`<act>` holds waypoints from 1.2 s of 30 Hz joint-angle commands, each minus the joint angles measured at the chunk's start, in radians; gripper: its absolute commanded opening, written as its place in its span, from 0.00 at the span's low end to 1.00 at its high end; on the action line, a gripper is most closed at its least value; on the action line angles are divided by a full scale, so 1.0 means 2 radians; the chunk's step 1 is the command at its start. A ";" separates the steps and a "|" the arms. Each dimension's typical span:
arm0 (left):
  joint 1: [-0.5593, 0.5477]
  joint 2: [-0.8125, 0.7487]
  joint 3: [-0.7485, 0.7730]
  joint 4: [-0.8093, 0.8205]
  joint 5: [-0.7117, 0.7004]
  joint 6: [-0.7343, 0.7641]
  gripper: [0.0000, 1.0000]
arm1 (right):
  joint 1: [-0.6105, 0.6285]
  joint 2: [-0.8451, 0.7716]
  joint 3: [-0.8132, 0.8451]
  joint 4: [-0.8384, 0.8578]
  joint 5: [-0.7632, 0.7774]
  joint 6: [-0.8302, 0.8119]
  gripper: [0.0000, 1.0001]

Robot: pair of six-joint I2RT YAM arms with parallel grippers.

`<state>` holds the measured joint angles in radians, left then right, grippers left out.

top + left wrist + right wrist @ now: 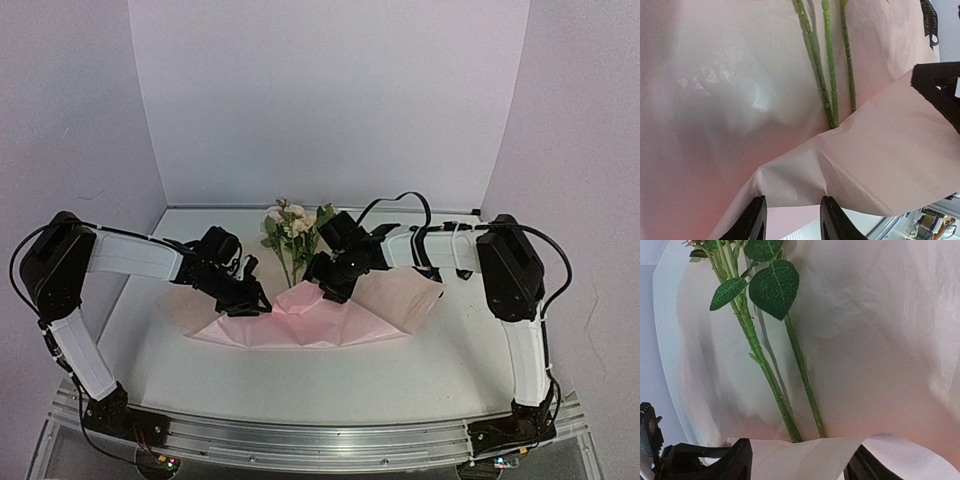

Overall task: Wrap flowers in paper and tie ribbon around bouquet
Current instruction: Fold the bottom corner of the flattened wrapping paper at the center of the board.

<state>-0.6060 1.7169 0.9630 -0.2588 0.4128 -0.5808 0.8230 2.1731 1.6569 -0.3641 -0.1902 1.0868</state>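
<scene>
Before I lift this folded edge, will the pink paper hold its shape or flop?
Probably flops: the paper is thin, creased, and its folded flap already drapes over the stems. Likely very light, so a push would crumple it rather than shift it whole. The stems lying on it may slide with it.

The paper (340, 322) is plain light pink; the flowers (293, 222) cream and pale pink, with green stems (767, 375) and veined dark-green leaves (774, 287).
</scene>
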 commanded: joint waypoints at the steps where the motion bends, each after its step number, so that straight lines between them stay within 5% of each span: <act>1: -0.002 0.011 0.027 -0.004 -0.042 -0.014 0.38 | -0.008 -0.018 0.018 -0.005 0.022 -0.022 0.76; 8: -0.001 0.023 0.031 -0.001 -0.076 -0.039 0.39 | -0.018 -0.088 -0.016 -0.005 0.049 -0.088 0.95; 15: -0.001 0.032 0.037 -0.004 -0.093 -0.053 0.39 | -0.024 -0.144 -0.024 -0.040 0.021 -0.171 0.98; 19: -0.001 0.036 0.038 -0.003 -0.092 -0.056 0.39 | 0.001 -0.175 -0.056 -0.065 0.020 -0.194 0.93; 28: -0.001 0.039 0.044 -0.017 -0.099 -0.056 0.39 | 0.082 -0.147 -0.082 -0.103 0.044 -0.221 0.64; 36: 0.000 0.015 0.057 -0.037 -0.118 -0.045 0.45 | 0.077 -0.050 -0.014 -0.119 0.069 -0.237 0.59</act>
<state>-0.6060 1.7895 1.0177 -0.2981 0.2183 -0.6839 0.9986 1.9949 1.5306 -0.5674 -0.1153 0.6465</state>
